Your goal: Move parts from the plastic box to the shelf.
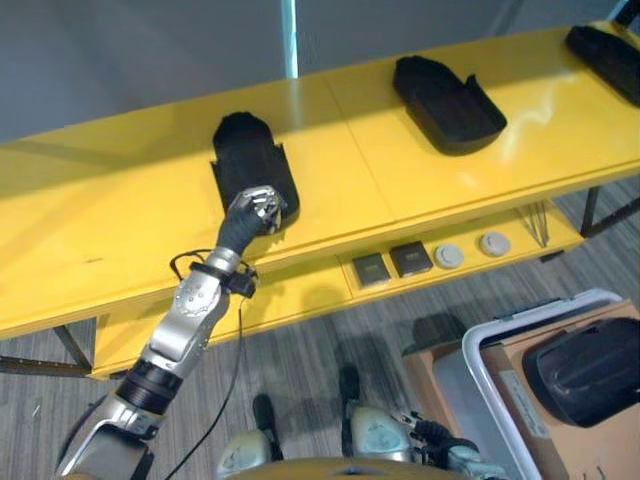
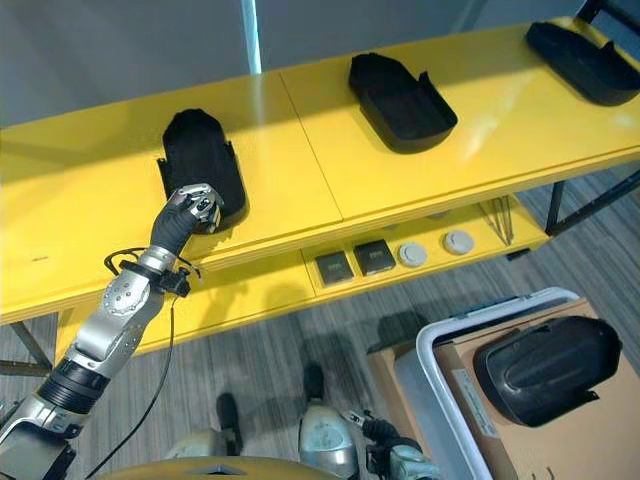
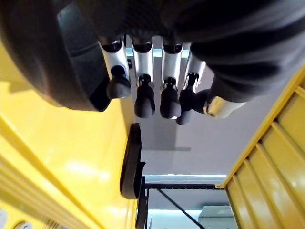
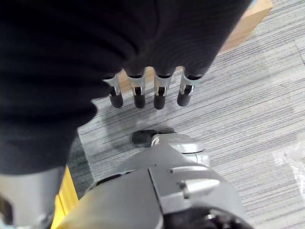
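My left arm [image 1: 185,325] is silver-grey, with a dark ribbed cover at the wrist. Both my left hand [image 1: 258,208] and right hand [image 4: 147,93] have silver fingers with dark tips.

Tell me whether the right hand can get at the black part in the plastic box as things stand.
Probably yes. The right hand hangs low at the robot's side, fingers relaxed and holding nothing. The black part lies uncovered in the plastic box on that same side, with nothing over it.
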Available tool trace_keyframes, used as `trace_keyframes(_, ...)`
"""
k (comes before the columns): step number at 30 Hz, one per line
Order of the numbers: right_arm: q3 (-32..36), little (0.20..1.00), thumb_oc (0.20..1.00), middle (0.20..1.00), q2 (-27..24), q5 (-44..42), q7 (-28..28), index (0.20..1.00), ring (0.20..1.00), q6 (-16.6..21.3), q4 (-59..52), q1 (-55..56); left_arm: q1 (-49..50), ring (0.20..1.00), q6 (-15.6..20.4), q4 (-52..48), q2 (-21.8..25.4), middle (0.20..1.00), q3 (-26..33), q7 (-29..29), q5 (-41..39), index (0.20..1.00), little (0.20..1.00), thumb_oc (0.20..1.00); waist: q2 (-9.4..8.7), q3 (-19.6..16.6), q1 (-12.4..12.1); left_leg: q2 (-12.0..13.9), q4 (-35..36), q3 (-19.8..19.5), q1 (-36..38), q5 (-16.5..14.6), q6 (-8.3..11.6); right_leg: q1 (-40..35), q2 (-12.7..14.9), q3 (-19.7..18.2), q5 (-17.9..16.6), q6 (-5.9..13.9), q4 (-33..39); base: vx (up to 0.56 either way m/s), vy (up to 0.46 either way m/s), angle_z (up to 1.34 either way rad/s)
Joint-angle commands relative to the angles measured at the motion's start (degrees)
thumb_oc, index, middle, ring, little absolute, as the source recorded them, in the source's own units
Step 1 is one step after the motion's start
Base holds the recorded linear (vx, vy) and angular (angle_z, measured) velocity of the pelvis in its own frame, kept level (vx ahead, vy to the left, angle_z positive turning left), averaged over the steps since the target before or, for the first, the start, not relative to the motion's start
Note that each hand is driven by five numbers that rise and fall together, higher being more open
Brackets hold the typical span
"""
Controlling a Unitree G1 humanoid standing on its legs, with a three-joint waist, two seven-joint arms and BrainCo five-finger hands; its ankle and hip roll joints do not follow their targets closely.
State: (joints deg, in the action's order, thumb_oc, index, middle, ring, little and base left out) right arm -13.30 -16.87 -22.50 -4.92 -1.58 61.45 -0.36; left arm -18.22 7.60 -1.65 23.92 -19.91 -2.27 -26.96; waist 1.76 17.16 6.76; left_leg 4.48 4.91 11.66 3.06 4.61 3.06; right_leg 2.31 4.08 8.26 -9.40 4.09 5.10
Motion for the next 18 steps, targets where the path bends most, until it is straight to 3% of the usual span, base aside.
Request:
trace_keyframes(1,-2.55,1.0,1.0,1.0,-0.22,-0.5,-0.63,1.0,1.0,-0.66,0.81,-0.07,-4.27,0.2,1.66,-2.11,-0.13,0.2,-0.04,-0.4,-1.4,0.2,0.2,0.2,-0.29,0.34,-0.04,-1.26,0.09,-0.52,-1.29,-3.57,-1.32,-4.17,-0.75,-1.41,6.04,0.73,-0.1,0.0,0.0,0.0)
trace_keyframes(7,-1.74,1.0,1.0,1.0,-0.81,-0.5,-0.61,1.0,1.0,-0.9,0.52,-0.63,-1.74,0.2,0.57,-4.93,0.23,0.2,0.28,-1.41,-3.63,0.2,0.2,0.2,0.95,1.79,-0.34,-1.57,0.09,-1.27,-1.72,-3.26,-1.09,-3.94,-0.32,-0.67,6.11,0.62,-0.1,0.0,0.0,0.0)
trace_keyframes(18,-1.94,1.0,1.0,1.0,-1.39,-2.16,0.22,1.0,1.0,-1.17,-1.09,-1.75,-0.63,0.2,3.03,-5.34,1.14,0.2,1.02,-4.78,-1.98,0.2,0.2,0.2,1.81,3.94,-0.66,-1.82,0.09,-1.6,-3.2,-2.52,-0.89,-2.91,0.22,-0.2,6.06,0.43,-0.1,-0.01,0.0,0.0)
